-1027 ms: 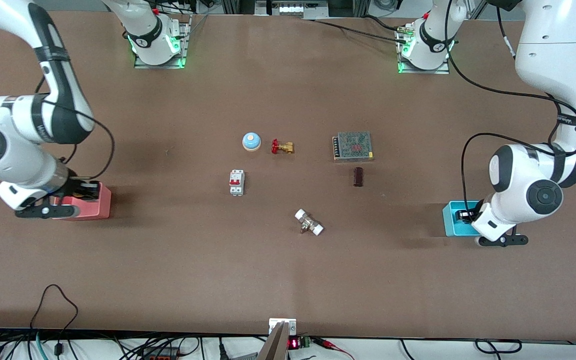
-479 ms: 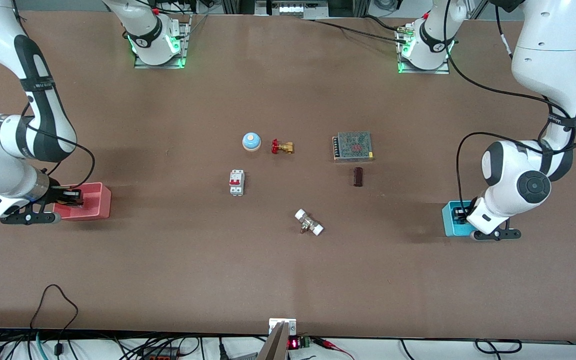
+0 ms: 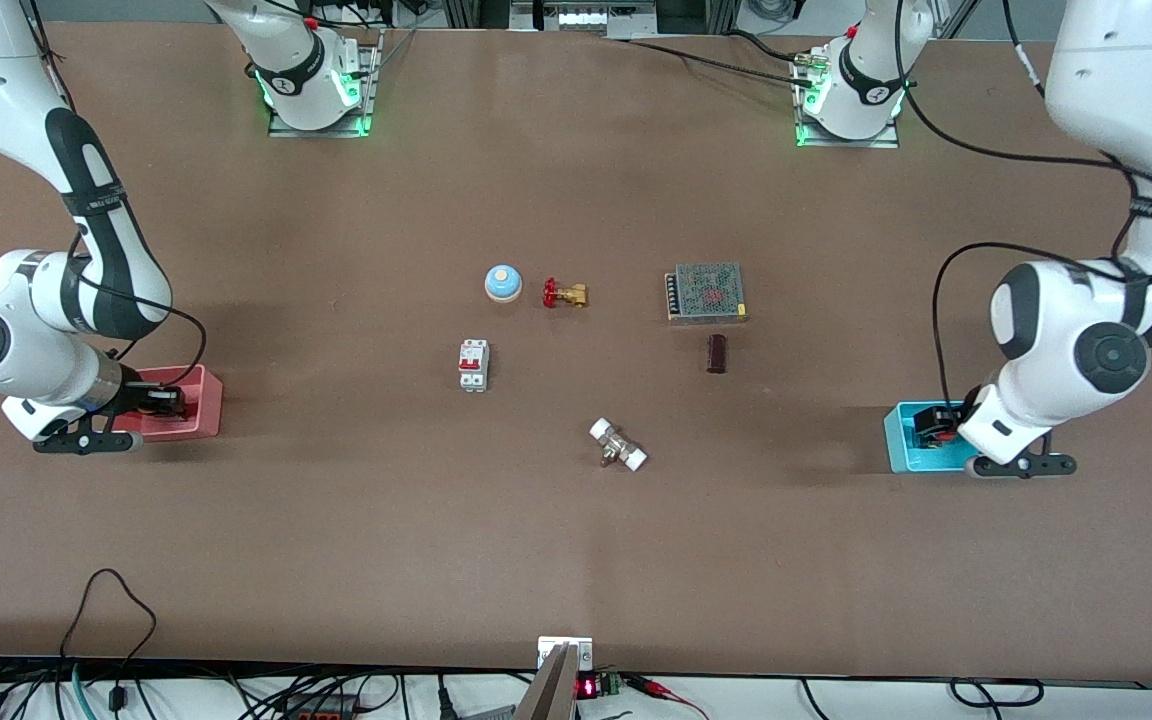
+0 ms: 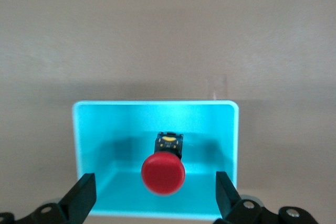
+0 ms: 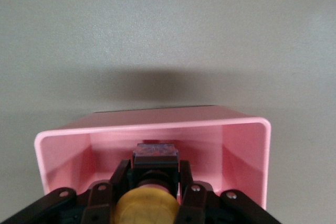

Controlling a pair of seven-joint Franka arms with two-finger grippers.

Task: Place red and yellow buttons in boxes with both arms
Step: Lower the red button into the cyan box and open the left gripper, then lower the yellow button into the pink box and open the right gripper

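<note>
Buttons of this kind look light, stiff and hard, so I judge they will stand a firm pinch without harm. The round caps look smooth and would likely slip; the squared black block under each cap is the better place to take hold, fingers on its flat sides.

The red button (image 4: 163, 168) has a glossy round red cap on a little black block with a pale yellow mark on its end. It lies on its side on the floor of the cyan box (image 4: 94, 129), free of any grip. The left hand (image 4: 155, 203) hovers just over that box with its fingers (image 4: 80, 196) spread wide, one to each side of the button and touching nothing. That half of the job looks done.

The yellow button (image 5: 147, 205) has a dull orange-yellow cap and the same black block. The right hand (image 5: 149, 192) has its fingers closed on it and holds it low inside the pink box (image 5: 247, 145), block end toward the box's wall. Whether it already touches the floor is hidden. Letting go there should drop it safely.

The pink box (image 3: 198, 400) sits at the right arm's end of the counter (image 3: 576, 560), the cyan box (image 3: 906, 445) at the left arm's end.
</note>
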